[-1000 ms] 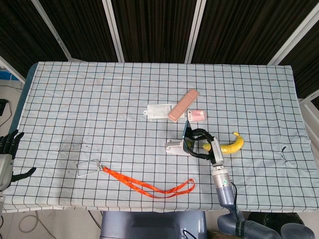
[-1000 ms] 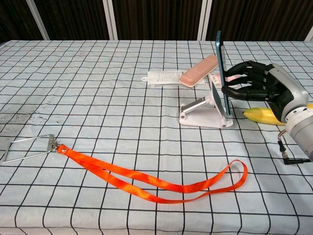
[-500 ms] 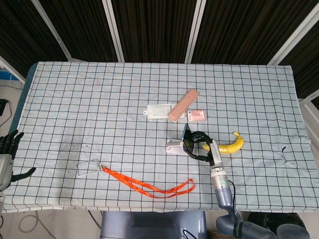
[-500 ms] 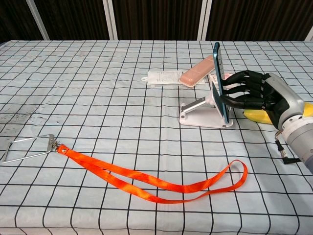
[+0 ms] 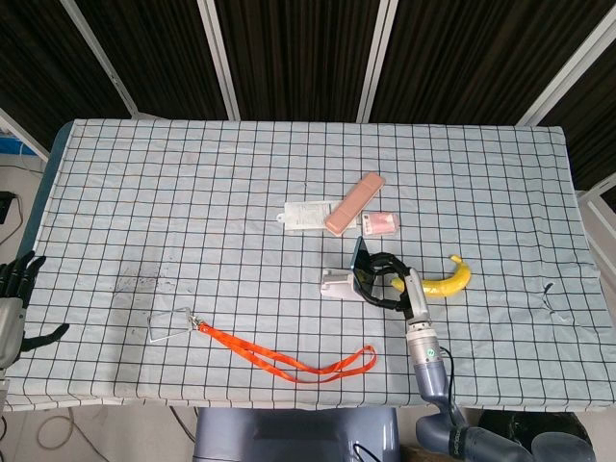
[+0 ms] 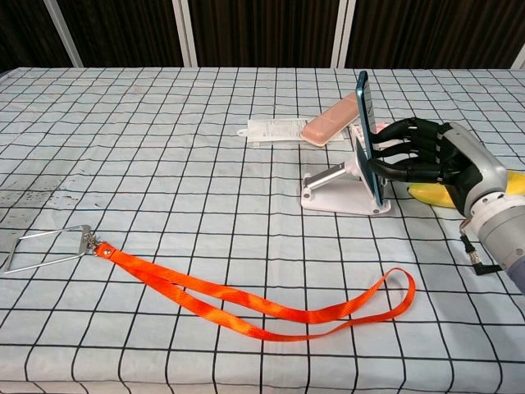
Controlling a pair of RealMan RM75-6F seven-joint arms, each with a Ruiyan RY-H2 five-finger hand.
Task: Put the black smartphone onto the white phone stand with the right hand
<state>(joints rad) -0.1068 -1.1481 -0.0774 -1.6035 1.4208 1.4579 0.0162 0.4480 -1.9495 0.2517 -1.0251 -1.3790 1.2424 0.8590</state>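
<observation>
Nothing's really reading clearly here. The white packet point(image 6: 276, 130) is showing some grey print, but it's way too small to make out in either view. The little pink card point(image 5: 380, 223) looks like it's carrying some marking too, same story, just a blur. No brand or number is showing on the phone point(image 6: 367, 135), the stand point(image 6: 340, 190) or the orange lanyard point(image 6: 246, 300).

Matt checked cloth table cover point(image 6: 164, 164)
</observation>
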